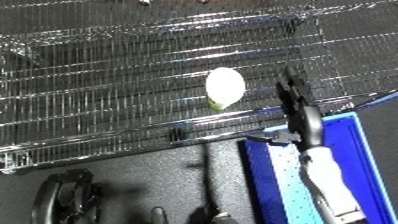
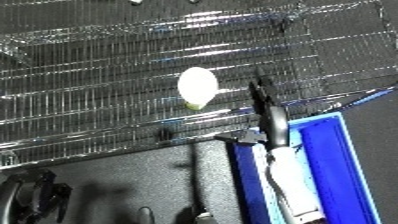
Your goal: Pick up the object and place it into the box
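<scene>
Wire mesh fills the upper two thirds of both views: a wire rack (image 1: 115, 75) of thin silver rods running in close parallel lines, crossed by a few thicker bars, with its front rail slanting down from the right towards the lower left. Below the rack lies a dark, finely speckled tabletop (image 1: 160, 175). The object (image 1: 225, 87), a pale yellow-white oval thing with a greenish lower tip, lies on the rack mesh a little right of centre, close to the front rail. The right hand (image 1: 291, 92) reaches up from the lower right on its white and silver forearm; its black fingers extend straight and lie close together, pointing upward, with the tips just beside the object's right side. Whether they touch it cannot be told; nothing is clamped between them. Under that forearm, at the lower right, sits the blue bin (image 2: 322, 150), its bright blue walls framing a darker blue inner floor; its near left corner is just beside the rack's front rail and the forearm crosses above its left wall. The left hand (image 1: 67, 197) shows at the lower left edge as a dark shape low over the tabletop, well apart from the object; the state of that hand cannot be told. A thin dark shadow lies on the tabletop between the two hands.
</scene>
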Controlling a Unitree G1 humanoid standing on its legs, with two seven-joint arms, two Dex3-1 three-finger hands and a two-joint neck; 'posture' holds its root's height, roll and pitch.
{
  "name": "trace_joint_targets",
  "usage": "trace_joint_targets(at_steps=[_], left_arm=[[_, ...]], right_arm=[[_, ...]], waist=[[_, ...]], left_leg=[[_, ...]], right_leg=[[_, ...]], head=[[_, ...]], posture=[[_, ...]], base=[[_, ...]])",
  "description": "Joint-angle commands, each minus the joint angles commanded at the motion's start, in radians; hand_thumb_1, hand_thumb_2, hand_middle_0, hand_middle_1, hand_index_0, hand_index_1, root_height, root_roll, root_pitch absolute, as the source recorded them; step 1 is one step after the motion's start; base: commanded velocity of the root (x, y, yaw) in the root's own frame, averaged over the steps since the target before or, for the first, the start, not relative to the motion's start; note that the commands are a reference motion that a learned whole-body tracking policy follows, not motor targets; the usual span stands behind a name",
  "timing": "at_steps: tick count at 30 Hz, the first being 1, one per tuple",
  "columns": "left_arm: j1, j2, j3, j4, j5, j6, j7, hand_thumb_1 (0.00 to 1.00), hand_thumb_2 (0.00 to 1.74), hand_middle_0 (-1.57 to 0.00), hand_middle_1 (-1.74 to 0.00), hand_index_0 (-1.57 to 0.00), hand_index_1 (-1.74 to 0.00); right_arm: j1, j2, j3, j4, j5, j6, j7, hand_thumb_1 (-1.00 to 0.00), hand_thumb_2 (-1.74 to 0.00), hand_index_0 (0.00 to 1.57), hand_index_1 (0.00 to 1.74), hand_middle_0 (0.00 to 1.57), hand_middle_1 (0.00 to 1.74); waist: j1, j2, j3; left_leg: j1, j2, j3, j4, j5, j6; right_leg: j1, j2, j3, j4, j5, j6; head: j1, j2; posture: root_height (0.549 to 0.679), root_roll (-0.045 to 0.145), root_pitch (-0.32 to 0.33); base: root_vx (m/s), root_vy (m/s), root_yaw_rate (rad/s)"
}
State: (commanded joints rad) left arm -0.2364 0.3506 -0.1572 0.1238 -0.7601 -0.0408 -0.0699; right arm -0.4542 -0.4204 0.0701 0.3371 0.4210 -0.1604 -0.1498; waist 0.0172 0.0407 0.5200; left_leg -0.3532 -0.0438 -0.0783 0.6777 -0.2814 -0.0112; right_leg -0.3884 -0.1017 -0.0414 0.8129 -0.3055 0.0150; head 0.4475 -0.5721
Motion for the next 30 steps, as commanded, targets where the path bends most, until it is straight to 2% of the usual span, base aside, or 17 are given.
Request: trace_joint_targets(at_steps=[15,23,30], left_arm=[[-0.049,0.006,-0.024,-0.031,-0.001,0.002,0.047,1.0,1.74,-1.57,-1.74,-1.57,-1.74],[-0.076,0.005,-0.046,-0.04,-0.006,0.001,0.074,1.0,1.74,-1.57,-1.74,-1.57,-1.74],[-0.091,0.007,-0.049,-0.041,-0.004,-0.012,0.08,1.0,1.74,-1.57,-1.74,-1.57,-1.74]], right_arm=[[-0.126,-0.01,0.035,0.015,0.008,0.026,-0.017,0.0,0.0,0.0,0.0,0.0,0.0],[-0.191,-0.02,0.059,0.043,0.023,0.03,-0.022,0.0,0.0,0.0,0.0,0.0,0.0],[-0.231,-0.031,0.081,0.081,0.037,0.028,-0.022,0.0,0.0,0.0,0.0,0.0,0.0]], waist=[[0.011,0.012,0.0],[0.02,0.02,0.0],[0.03,0.026,0.0]], left_leg=[[-0.092,-0.008,0.001,0.015,0.005,0.0035],[-0.149,-0.015,0.005,0.023,0.005,0.0103],[-0.18,-0.018,0.008,0.025,0.003,0.0132]], right_leg=[[-0.104,0.0015,-0.004,0.028,0.007,0.0009],[-0.169,0.0051,-0.004,0.047,0.008,0.003],[-0.202,0.0033,-0.007,0.053,0.007,0.0037]], head=[[-0.009,0.11],[0.001,0.146],[0.018,0.169]], posture=[[0.634,0.057,0.022],[0.63,0.052,0.064],[0.628,0.052,0.091]], base=[[-0.012,0.005,0.025],[-0.024,0.017,0.028],[-0.02,0.009,0.028]])
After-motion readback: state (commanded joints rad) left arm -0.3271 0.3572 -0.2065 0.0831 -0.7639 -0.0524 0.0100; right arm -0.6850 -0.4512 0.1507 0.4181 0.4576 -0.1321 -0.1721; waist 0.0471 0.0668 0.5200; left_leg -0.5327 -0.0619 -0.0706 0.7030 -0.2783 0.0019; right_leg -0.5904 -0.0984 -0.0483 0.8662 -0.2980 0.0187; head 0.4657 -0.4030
